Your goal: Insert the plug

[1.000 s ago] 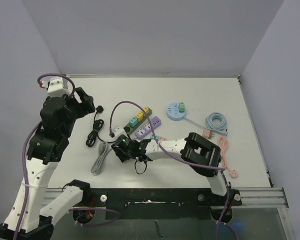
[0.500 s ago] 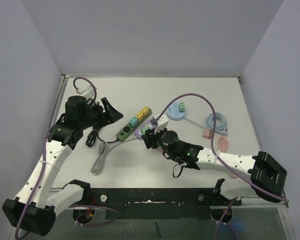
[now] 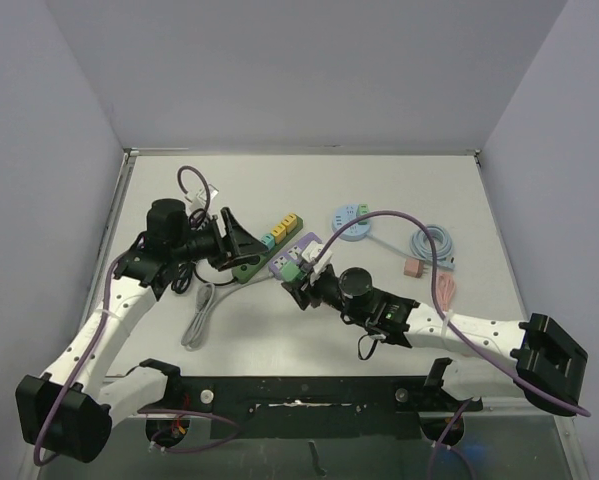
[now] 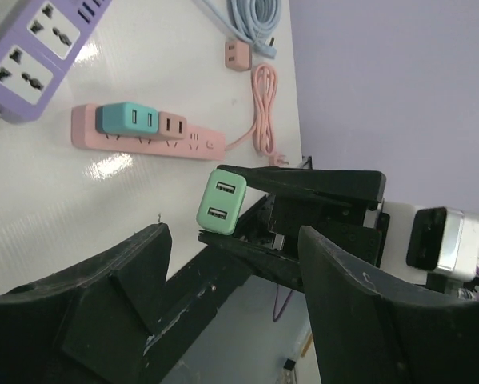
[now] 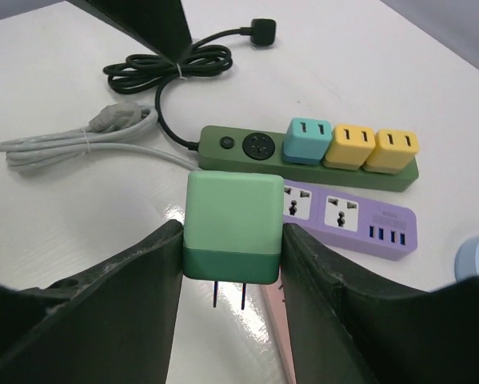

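Arms from both sides bend inward over the white tabletop [image 3: 429,180] in the overhead view and meet near its middle. The left arm stretches rightward, with the left claw [image 3: 241,243] over the left end of the green power strip [image 3: 247,268]. The right arm lies extended leftward across the front. Its right claw [image 3: 299,280] holds the green plug [image 3: 292,269] just in front of the purple power strip [image 3: 301,250]. Plain lilac walls [image 3: 309,70] close in the tabletop on three sides. A round blue hub [image 3: 351,222], a coiled pale blue cable [image 3: 434,243] and a pink cable [image 3: 446,292] lie to the right. A bundled black cable [image 3: 186,272] and a grey cable [image 3: 199,315] lie to the left.

From the left wrist, the left claw's black fingers stand wide apart with nothing between them (plainly empty). Beyond them the green plug shows two USB ports on its face, pinched by the right claw's matte black fingers. A pink power strip [image 4: 147,132] carrying a teal adapter [image 4: 127,118] lies on the glossy tabletop.

From the right wrist, the right claw is closed on the boxy, two-tone green plug, one finger pressed to each side. Two metal prongs project bare from its darker end, in no socket. Behind it the green power strip carries a teal block [image 5: 306,138] and two yellow blocks [image 5: 353,144] side by side, and the purple power strip lies alongside.
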{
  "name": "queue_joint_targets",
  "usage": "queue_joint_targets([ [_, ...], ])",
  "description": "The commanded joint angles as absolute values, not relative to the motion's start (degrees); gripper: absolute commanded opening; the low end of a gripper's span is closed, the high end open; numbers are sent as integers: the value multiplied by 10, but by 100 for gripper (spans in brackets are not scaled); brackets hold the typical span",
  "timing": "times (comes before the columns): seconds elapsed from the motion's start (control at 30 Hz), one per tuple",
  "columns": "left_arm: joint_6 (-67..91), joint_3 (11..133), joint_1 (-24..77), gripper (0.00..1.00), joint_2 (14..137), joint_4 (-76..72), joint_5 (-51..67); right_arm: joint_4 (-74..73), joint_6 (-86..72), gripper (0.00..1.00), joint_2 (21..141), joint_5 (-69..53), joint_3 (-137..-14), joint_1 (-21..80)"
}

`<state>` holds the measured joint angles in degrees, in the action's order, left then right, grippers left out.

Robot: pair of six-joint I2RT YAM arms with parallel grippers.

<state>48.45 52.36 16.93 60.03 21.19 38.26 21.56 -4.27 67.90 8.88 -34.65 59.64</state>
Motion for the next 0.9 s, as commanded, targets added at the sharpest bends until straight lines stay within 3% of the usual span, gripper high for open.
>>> queue_joint_targets([
  [0.0, 497, 515, 194, 63, 611, 167, 425, 266, 36, 48, 674, 0, -380, 596],
  [0.27, 427, 532, 251, 62, 649, 223, 400, 239, 73, 48, 697, -40, -415, 595],
  [0.43, 410, 535, 267, 56, 659, 235, 397, 226, 85, 49, 703, -44, -424, 595],
  [0.87, 390, 544, 274, 0, 673, 259, 396, 204, 79, 53, 720, -34, -437, 595],
])
